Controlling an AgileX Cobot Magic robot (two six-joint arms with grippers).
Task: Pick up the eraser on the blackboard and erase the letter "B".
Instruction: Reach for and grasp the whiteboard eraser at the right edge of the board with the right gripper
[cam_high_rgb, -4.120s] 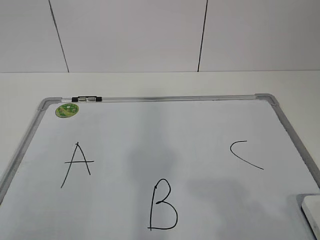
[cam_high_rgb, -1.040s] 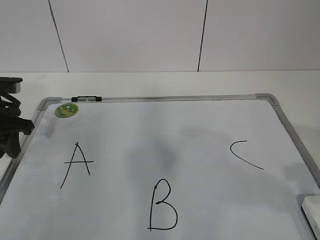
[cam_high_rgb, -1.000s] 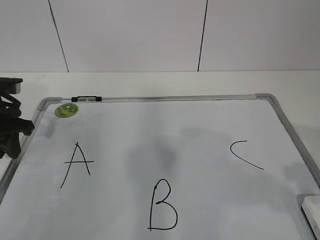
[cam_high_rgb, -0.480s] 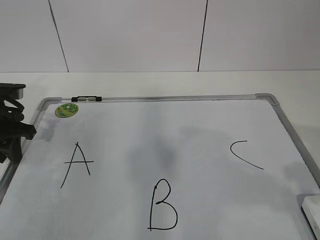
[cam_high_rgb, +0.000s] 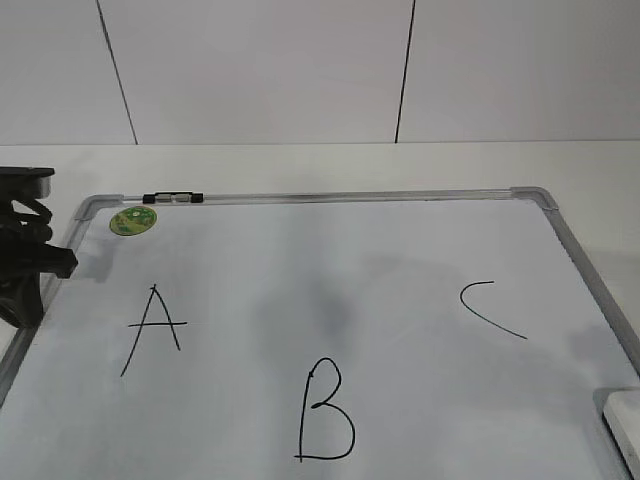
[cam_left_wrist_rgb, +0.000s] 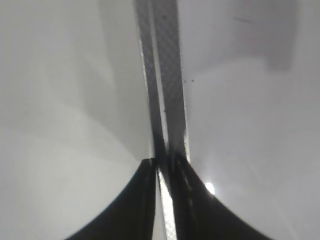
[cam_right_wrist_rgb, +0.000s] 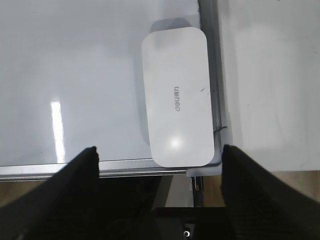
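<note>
The blackboard (cam_high_rgb: 400, 250) lies flat on the table with a black "A" (cam_high_rgb: 155, 330), the letter "B" (cam_high_rgb: 325, 410) and a "C" (cam_high_rgb: 490, 310). The eraser (cam_high_rgb: 625, 420) lies at the board's near right corner, cut off by the picture's edge. In the right wrist view the eraser (cam_right_wrist_rgb: 177, 117) lies just ahead of my open, empty right gripper (cam_right_wrist_rgb: 159, 152), level with the gap between its jaws. My left gripper (cam_high_rgb: 25, 265) is over the board's left frame. Its jaws (cam_left_wrist_rgb: 161, 162) are shut just above the frame strip (cam_left_wrist_rgb: 170, 75). The right gripper is out of the exterior view.
A round green sticker (cam_high_rgb: 133, 220) and a small black clip (cam_high_rgb: 172, 198) sit at the board's far left corner. White table (cam_high_rgb: 320, 165) surrounds the board, with a white wall behind. The right wrist view shows the table's front edge (cam_right_wrist_rgb: 125, 172) below the board frame.
The left arm has come into view at the left edge and crept slightly to the right. The eraser and the letters have not moved.
</note>
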